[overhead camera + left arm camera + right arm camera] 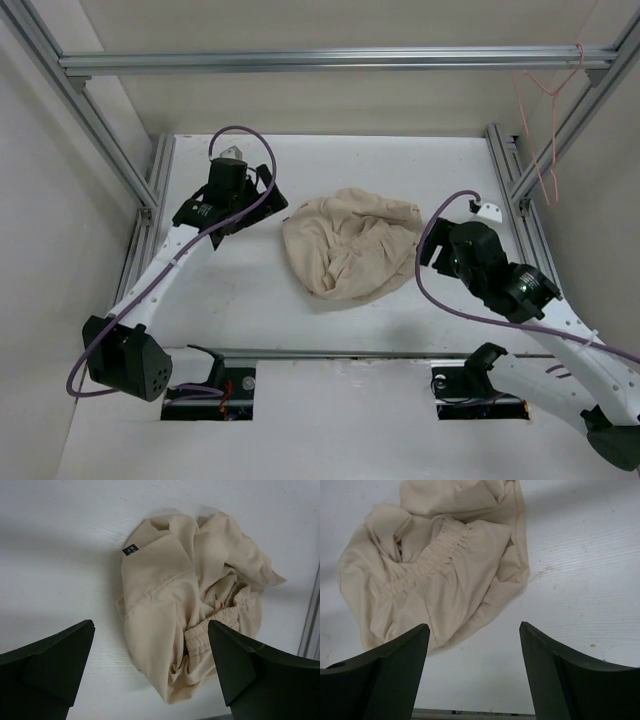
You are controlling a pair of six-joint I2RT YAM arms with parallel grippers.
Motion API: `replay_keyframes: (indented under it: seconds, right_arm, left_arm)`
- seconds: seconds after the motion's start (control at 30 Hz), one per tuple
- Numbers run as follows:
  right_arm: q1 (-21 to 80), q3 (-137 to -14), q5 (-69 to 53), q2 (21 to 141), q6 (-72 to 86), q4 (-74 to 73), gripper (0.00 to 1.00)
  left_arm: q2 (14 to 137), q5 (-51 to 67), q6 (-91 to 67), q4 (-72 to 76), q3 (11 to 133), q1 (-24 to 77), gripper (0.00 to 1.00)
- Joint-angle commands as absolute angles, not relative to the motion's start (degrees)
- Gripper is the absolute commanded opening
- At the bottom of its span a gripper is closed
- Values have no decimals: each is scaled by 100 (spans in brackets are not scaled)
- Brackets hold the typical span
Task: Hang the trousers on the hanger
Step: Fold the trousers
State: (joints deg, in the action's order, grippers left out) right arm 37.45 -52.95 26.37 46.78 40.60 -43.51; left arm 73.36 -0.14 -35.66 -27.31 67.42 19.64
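The beige trousers (347, 244) lie bunched in a rounded heap at the middle of the white table. They also show in the left wrist view (185, 600) and in the right wrist view (430, 560), with the elastic waistband on top. The pink wire hanger (548, 110) hangs from the frame bar at the top right, well away from the cloth. My left gripper (150, 645) is open and empty, hovering just left of the heap. My right gripper (475, 640) is open and empty, above bare table just right of the heap.
Aluminium frame posts (520, 190) and rails border the table on both sides and at the back. Purple cables (440, 290) loop off both arms. Two openings (210, 385) with electronics sit at the near edge.
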Motion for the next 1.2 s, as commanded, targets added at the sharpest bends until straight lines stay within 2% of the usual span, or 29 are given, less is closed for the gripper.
replay_keyframes:
  seconds: [0.0,0.03,0.07,0.17,0.2,0.23,0.3,0.4,0.43,0.53,0.57,0.6,0.63,0.67,0.7,0.73,0.8,0.83,0.9,0.93,0.97,1.03,1.07,1.13,1.17]
  right_arm:
    - [3582,-5712,2751,4658,4052,-4430,73]
    - [3573,-5730,2742,4676,4034,-4421,71]
    - [3573,-5835,2716,4798,3904,-4395,56]
    - [3572,-5941,2698,4948,3815,-4386,38]
    - [3573,-6098,2629,5183,3727,-4368,19]
    - [3564,-6134,2567,5290,3683,-4333,14]
    - [3494,-6240,2444,5562,3552,-4254,10]
    - [3292,-6415,2321,6054,3323,-3974,13]
    - [3143,-6503,2216,6238,3279,-3868,17]
    - [2739,-6671,1759,6775,3156,-3228,42]
    - [2607,-6732,1627,6976,3129,-2999,55]
    - [2527,-6767,1609,7161,3094,-2806,65]
    - [2483,-6785,1600,7294,3085,-2717,69]
    - [2439,-6811,1591,7399,3094,-2681,71]
    - [2421,-6838,1565,7461,3120,-2689,71]
    - [2447,-6794,1573,7471,3129,-2672,72]
    - [2448,-6593,1573,7392,3129,-2593,67]
    - [2491,-6444,1538,7322,3146,-2575,58]
    - [2561,-6285,1451,7269,3173,-2540,33]
    - [2588,-6241,1328,7286,3173,-2505,26]
    - [2623,-6240,1066,7382,3121,-2453,25]
    - [2728,-6249,661,7619,3042,-2304,30]
    - [2859,-6284,537,7794,3015,-2224,39]
    - [3106,-6363,554,8128,2971,-2040,65]
    - [3150,-6407,580,8252,2953,-1978,69]
  left_arm:
    - [7356,386,-3727,-2724,7162,1841,100]
    - [7391,448,-3744,-2794,7233,1859,100]
    - [7479,648,-3753,-2873,7407,1928,100]
    - [7541,747,-3744,-2760,7558,2025,100]
    - [7515,643,-3727,-2429,7576,2113,100]
    - [7515,598,-3718,-2330,7541,2114,100]
    - [7488,633,-3744,-1901,7244,2052,100]
    - [7497,572,-3788,-1294,6892,1964,100]
    - [7514,519,-3779,-1161,6856,1982,100]
    - [7620,98,-3744,-626,6680,2078,100]
    - [7698,97,-3727,-424,6654,2096,100]
    - [7899,288,-3587,-204,6723,2096,83]
    - [8136,429,-3421,-176,6898,2122,55]
    - [8321,465,-3280,-193,7039,2183,44]
    - [8515,431,-3113,-237,7188,2262,41]
    - [8786,370,-2816,-350,7390,2376,41]
    - [9271,343,-2357,-597,7777,2561,49]
    - [9603,351,-2103,-833,8074,2666,55]
    - [10279,377,-1690,-1246,8637,2842,70]
    - [10544,361,-1592,-1396,8857,2887,75]
    - [10912,343,-1573,-1537,9129,2913,79]
    - [11440,526,-1669,-1652,9534,2852,82]
    - [11652,640,-1705,-1713,9745,2852,82]
    - [12004,904,-1714,-1836,10132,2887,82]
    - [12162,966,-1723,-1880,10290,2913,82]
